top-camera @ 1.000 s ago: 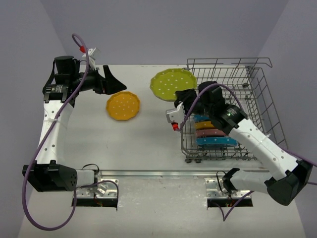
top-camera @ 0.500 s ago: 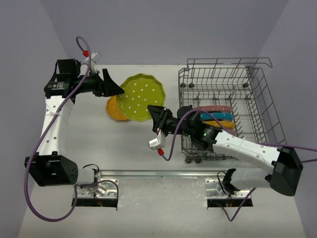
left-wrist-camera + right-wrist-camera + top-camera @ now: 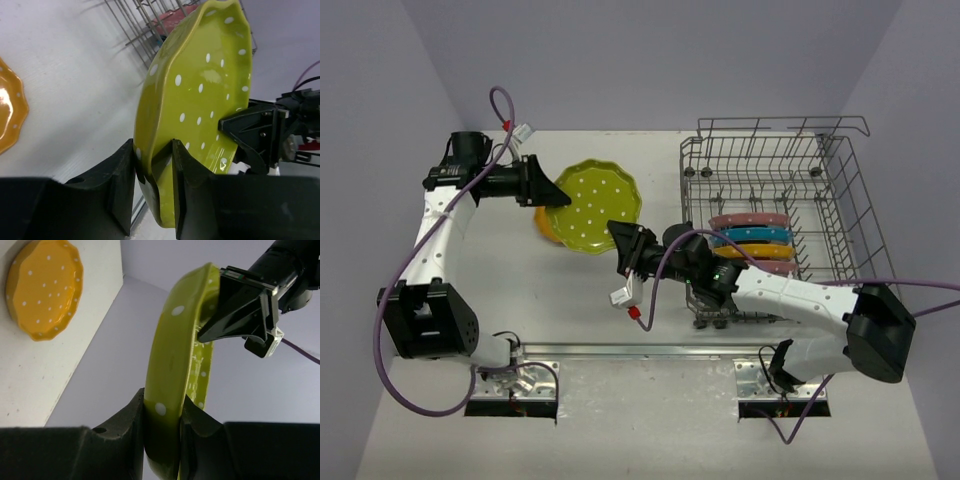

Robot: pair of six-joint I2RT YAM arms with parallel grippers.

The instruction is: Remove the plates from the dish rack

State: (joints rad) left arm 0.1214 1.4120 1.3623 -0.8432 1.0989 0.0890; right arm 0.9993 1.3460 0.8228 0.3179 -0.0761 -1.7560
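A lime green plate (image 3: 592, 205) with white dots hangs tilted above the table, held from both sides. My left gripper (image 3: 556, 194) is shut on its left rim, and in the left wrist view the gripper (image 3: 152, 150) pinches the plate (image 3: 200, 90) edge. My right gripper (image 3: 624, 243) is shut on the opposite rim; the right wrist view shows this gripper (image 3: 162, 402) clamping the plate (image 3: 175, 340). An orange-yellow plate (image 3: 547, 229) lies flat on the table, half hidden beneath. The dish rack (image 3: 840, 190) on the right holds several upright plates (image 3: 752, 236).
The right arm reaches leftward across the rack's front left corner (image 3: 695, 300). The orange-yellow plate (image 3: 45, 287) lies near the table's far edge. A purple cable (image 3: 500, 110) loops above the left arm. The rack wires (image 3: 145, 20) appear behind the green plate.
The right arm carried the green plate left, away from the rack and over the orange-yellow plate. The left gripper moved in and closed on the plate's other rim.
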